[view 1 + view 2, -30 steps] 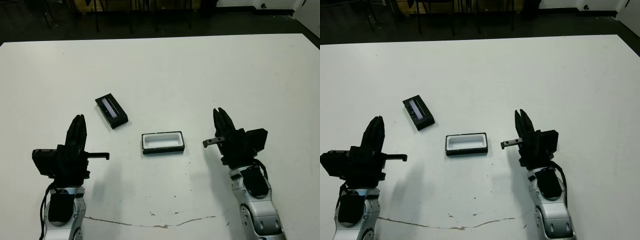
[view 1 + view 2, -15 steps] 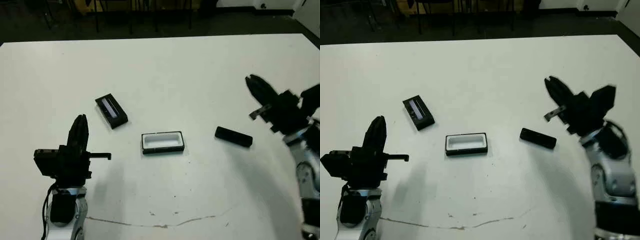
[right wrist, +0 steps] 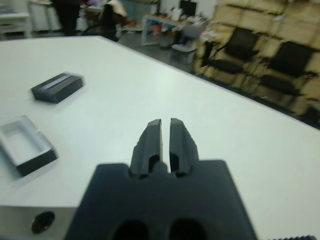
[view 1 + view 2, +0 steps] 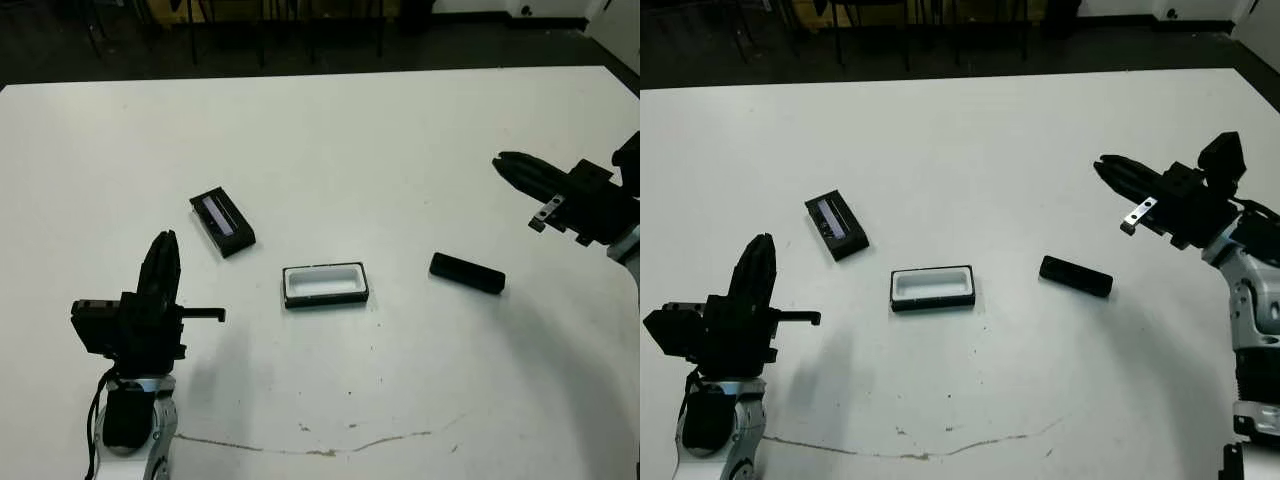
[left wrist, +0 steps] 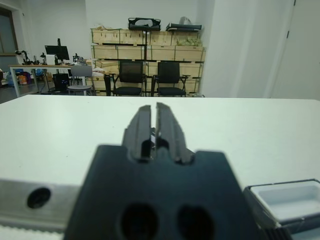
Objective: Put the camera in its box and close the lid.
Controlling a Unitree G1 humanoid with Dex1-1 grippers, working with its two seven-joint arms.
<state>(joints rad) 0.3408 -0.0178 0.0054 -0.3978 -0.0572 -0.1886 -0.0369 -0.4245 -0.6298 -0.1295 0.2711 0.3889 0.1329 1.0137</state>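
Slim flat black bar camera (image 4: 467, 273) lies loose at 3 o'clock of white-lined black tray box (image 4: 326, 285), grey-striped black slab lid (image 4: 223, 223) at 10 o'clock, both grippers, left (image 5: 154, 117) & right (image 3: 165, 134), clenched w/ nothing held, so pickup pending.

No text, label, brand or number is readable in any view

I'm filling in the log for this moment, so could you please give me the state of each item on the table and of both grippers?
camera: lying flat on the table, right of the box, untouched.
box: open, white lining showing, nothing inside.
lid: off the box, lying apart to its left, stripe face up.
left gripper: jaws shut, holding nothing.
right gripper: jaws shut, holding nothing, raised beyond the camera.
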